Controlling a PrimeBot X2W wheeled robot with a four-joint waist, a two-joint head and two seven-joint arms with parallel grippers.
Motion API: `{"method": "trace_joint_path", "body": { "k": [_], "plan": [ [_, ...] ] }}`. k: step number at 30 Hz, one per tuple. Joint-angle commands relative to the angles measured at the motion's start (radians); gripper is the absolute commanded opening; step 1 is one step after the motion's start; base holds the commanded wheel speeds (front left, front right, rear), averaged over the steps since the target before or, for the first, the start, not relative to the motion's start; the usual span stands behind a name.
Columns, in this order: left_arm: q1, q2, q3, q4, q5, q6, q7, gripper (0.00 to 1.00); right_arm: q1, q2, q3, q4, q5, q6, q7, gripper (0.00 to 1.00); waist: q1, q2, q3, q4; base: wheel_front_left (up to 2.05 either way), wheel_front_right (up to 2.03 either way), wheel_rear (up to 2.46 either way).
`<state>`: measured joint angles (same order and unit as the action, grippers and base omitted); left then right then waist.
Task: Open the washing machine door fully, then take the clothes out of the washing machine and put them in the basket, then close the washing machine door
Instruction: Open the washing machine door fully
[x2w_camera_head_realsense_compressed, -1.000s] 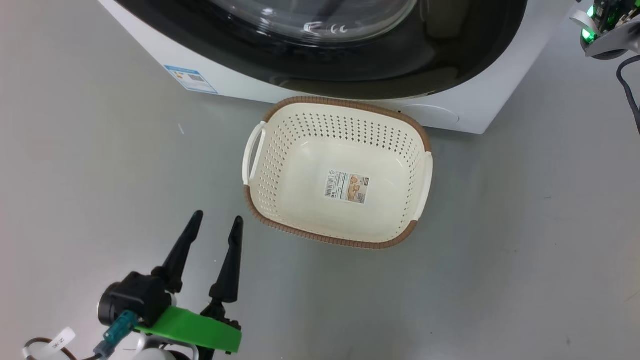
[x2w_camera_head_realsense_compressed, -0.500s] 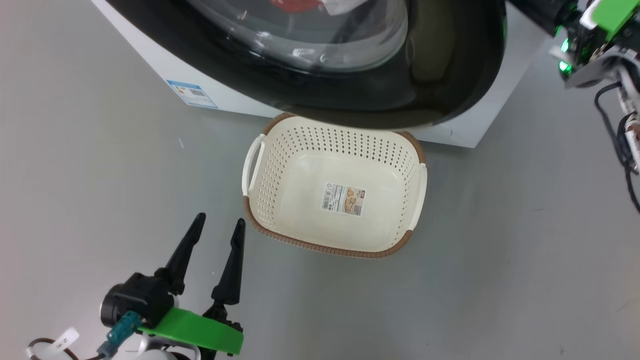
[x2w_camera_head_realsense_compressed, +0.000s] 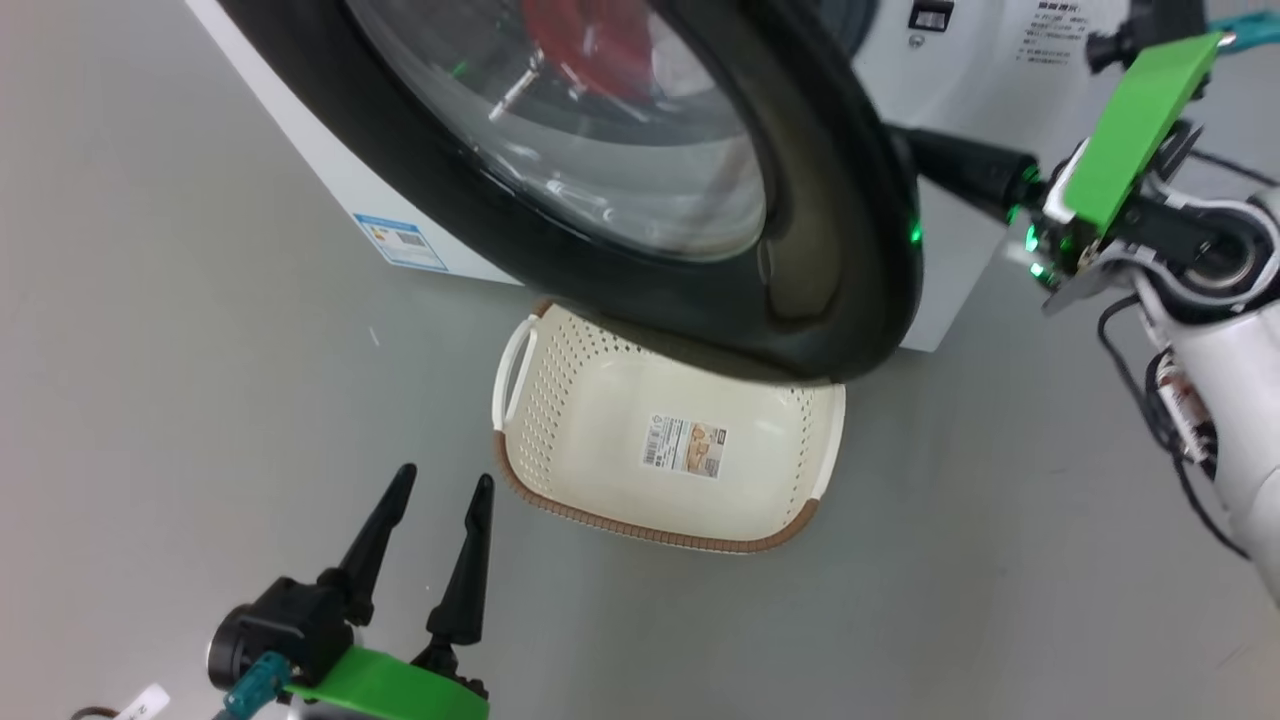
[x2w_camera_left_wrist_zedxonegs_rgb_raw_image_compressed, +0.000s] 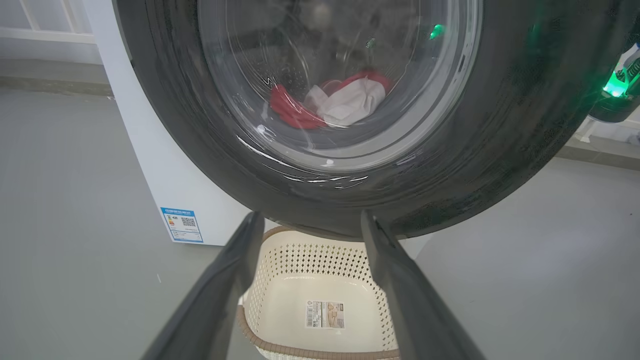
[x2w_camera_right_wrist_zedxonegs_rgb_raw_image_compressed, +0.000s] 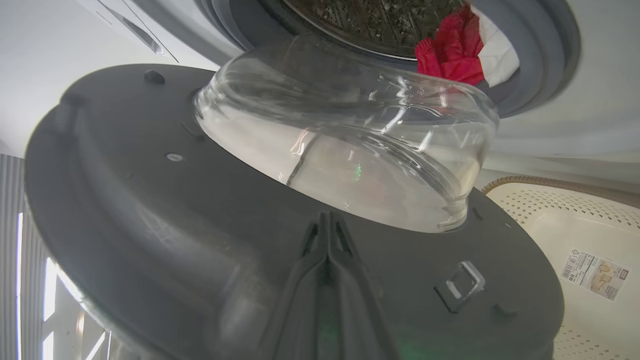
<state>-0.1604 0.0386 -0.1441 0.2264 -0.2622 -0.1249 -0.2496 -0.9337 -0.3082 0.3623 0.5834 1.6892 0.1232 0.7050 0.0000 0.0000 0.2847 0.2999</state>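
Entry one: the washing machine door (x2w_camera_head_realsense_compressed: 840, 230), ajar and not yet swung fully. Our right gripper (x2w_camera_right_wrist_zedxonegs_rgb_raw_image_compressed: 327, 220) has its two fingers pressed together with nothing between them, tips laid against the door's dark inner face just short of the glass bowl (x2w_camera_right_wrist_zedxonegs_rgb_raw_image_compressed: 350, 150). We judge the clenched fingers serve as a pushing rod behind the panel, since that flat face offers nothing to pinch. Entry two: the clothes (x2w_camera_left_wrist_zedxonegs_rgb_raw_image_compressed: 340, 100), red and white, lying in the drum (x2w_camera_right_wrist_zedxonegs_rgb_raw_image_compressed: 380, 20) of the washing machine (x2w_camera_left_wrist_zedxonegs_rgb_raw_image_compressed: 160, 165), beyond the bowl and well past the right fingertips. Entry three: the basket (x2w_camera_head_realsense_compressed: 545, 400), empty, on the floor (x2w_camera_head_realsense_compressed: 200, 350) directly ahead of the left jaws, its far edge under the door's lower rim. We judge it is set close below the opening so garments travel a short way. Entry four: our left gripper (x2w_camera_head_realsense_compressed: 445, 480), released, fingers spread wide on nothing, low beside the basket's near corner, parked, we judge, clear of the door's swing.
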Motion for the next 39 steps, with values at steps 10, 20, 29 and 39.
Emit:
{"method": "trace_joint_path", "body": {
  "k": [10,20,29,39],
  "plan": [
    [0.053,0.012,0.031,-0.022,0.018,-0.005,-0.012,1.0,0.132,0.034,0.008,-0.091,-0.017,0.008,0.029,0.0,0.0,0.0,-0.078,0.031,0.0,0.0,0.0],
    [0.087,0.012,0.03,-0.022,0.021,0.001,-0.012,1.0,0.214,0.062,0.019,-0.146,-0.036,0.008,0.055,0.0,0.0,0.0,-0.125,0.069,0.0,0.0,0.0],
    [0.106,0.012,0.027,-0.022,0.026,0.007,-0.012,1.0,0.264,0.095,0.032,-0.171,-0.051,0.008,0.077,0.0,0.0,0.0,-0.156,0.112,0.0,0.0,0.0],
    [0.117,0.012,0.033,-0.022,0.03,0.019,-0.012,1.0,0.31,0.137,0.061,-0.199,-0.075,0.008,0.099,0.0,0.0,0.0,-0.177,0.156,0.0,0.0,0.0]
  ]
}}
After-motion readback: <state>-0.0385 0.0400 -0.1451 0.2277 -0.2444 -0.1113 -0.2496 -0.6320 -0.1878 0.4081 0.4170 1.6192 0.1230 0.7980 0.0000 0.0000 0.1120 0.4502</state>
